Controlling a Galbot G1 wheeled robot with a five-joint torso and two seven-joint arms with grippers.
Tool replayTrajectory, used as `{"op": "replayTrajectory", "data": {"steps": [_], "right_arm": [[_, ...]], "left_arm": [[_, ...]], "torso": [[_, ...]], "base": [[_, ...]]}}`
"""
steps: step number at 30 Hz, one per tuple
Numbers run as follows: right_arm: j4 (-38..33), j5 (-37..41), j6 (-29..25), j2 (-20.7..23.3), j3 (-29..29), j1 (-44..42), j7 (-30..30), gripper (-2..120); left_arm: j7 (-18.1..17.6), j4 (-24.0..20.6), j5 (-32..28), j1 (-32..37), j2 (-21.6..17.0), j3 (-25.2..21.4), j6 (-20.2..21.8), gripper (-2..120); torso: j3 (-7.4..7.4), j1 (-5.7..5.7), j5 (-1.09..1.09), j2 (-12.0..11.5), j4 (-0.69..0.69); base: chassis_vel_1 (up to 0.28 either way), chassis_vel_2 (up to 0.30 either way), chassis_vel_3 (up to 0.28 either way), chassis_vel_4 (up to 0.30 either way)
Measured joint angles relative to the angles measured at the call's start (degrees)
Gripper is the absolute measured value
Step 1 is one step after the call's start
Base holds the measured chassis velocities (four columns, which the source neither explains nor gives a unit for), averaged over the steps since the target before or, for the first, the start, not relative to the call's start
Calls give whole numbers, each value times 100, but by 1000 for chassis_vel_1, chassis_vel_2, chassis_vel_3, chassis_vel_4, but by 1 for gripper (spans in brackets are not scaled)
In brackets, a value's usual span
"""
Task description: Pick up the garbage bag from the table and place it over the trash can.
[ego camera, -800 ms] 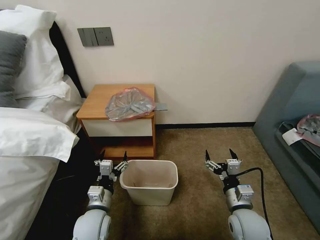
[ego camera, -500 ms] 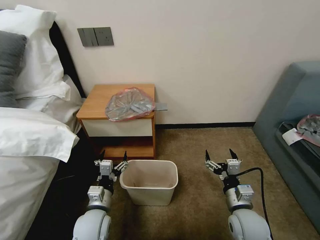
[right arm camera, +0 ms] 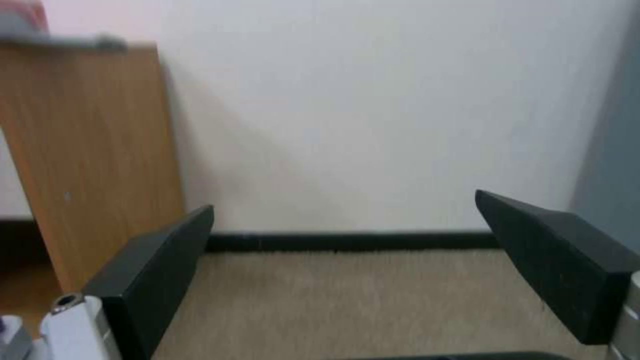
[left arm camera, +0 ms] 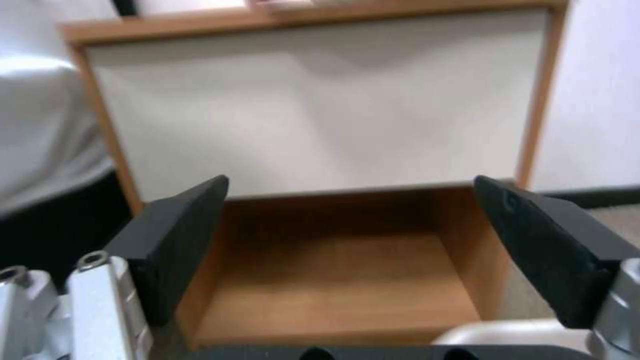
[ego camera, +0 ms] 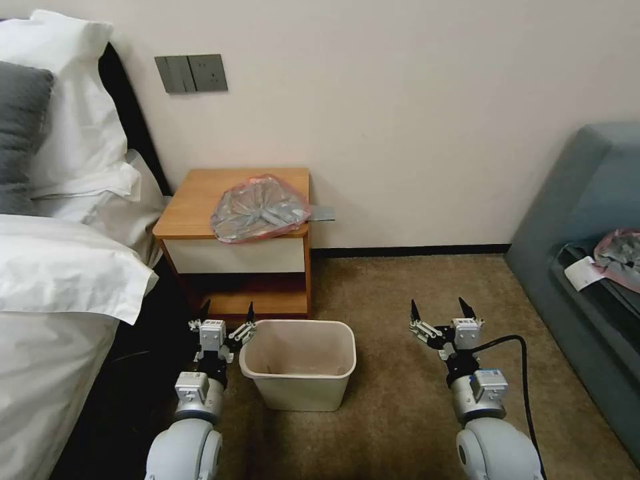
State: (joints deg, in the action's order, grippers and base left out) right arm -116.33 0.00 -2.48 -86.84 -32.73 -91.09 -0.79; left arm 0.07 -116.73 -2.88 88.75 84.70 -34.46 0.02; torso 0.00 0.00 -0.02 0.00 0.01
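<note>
The garbage bag (ego camera: 259,209), grey translucent plastic with a pink-red rim, lies crumpled on the right front part of the table (ego camera: 193,200), hanging slightly over its edge. The beige trash can (ego camera: 299,363) stands on the carpet just in front of the table. My left gripper (ego camera: 227,309) is open, low beside the can's left rim, facing the table's white drawer front (left arm camera: 320,110) and shelf. My right gripper (ego camera: 439,308) is open over the carpet to the right of the can, with nothing between its fingers (right arm camera: 153,280).
A bed with white bedding (ego camera: 60,267) borders the left side. A grey-blue sofa (ego camera: 587,220) on the right carries a smaller plastic bundle with a paper slip (ego camera: 617,257). Open carpet (ego camera: 400,293) lies between can and sofa. A black cable (ego camera: 520,373) trails from my right arm.
</note>
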Motion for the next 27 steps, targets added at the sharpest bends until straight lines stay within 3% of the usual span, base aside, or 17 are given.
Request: {"op": "replayTrajectory", "data": {"steps": [1, 3, 6, 7, 9, 11, 13, 14, 21, 27], "right_arm": [[0, 0, 0, 0, 0, 0, 0, 100], [-308, 1, -377, -152, -204, -437, -130, 100], [-344, -2, -424, -178, -230, -567, -165, 100], [-500, -9, -601, -246, -322, -725, -259, 100], [-832, -30, -993, -396, -541, -1109, -466, 100], [-987, -41, -1176, -465, -637, -1288, -568, 100], [-1114, -157, -1439, -534, -732, -1443, -534, 100], [-1130, -188, -1496, -548, -738, -1441, -509, 100], [-1388, -56, -1345, -517, -507, -1304, -657, 100], [-1077, -232, -1343, -142, -240, -741, -732, 100]], "left_arm": [[0, 0, 0, 0, 0, 0, 0, 97], [0, -417, -486, -17, -223, -535, 4, 100], [4, -684, -804, -36, -366, -874, 13, 100], [40, -856, -1015, 8, -429, -985, 97, 100], [72, -897, -1162, 73, -444, -993, 208, 100], [80, -915, -1186, 95, -446, -980, 217, 100], [92, -916, -1213, 132, -433, -935, 229, 100], [93, -907, -1236, 137, -429, -922, 230, 100], [67, -728, -1439, 225, -453, -805, 289, 100], [34, -615, -1481, 366, -425, -769, 269, 100]], "torso": [[0, 0, 0, 0, 0], [0, 0, 0, 1, -4], [0, 1, 3, 0, -1], [-1, 0, 14, 1, 0], [0, 0, -6, 0, 0], [-1, 0, 4, 0, -3], [0, 1, -4, 0, -3], [-1, 0, 5, 0, -1], [0, 0, 1, 0, -2], [0, 0, 3, 0, -1]], "base": [[0, 0, 0, 0], [0, 0, 0, 0], [0, 0, 0, 0], [0, 0, 0, 0], [0, 0, 0, 0], [0, 0, 0, 0], [0, 0, 0, 0], [0, 0, 0, 0], [0, 0, 0, 0], [0, 0, 0, 0]]}}
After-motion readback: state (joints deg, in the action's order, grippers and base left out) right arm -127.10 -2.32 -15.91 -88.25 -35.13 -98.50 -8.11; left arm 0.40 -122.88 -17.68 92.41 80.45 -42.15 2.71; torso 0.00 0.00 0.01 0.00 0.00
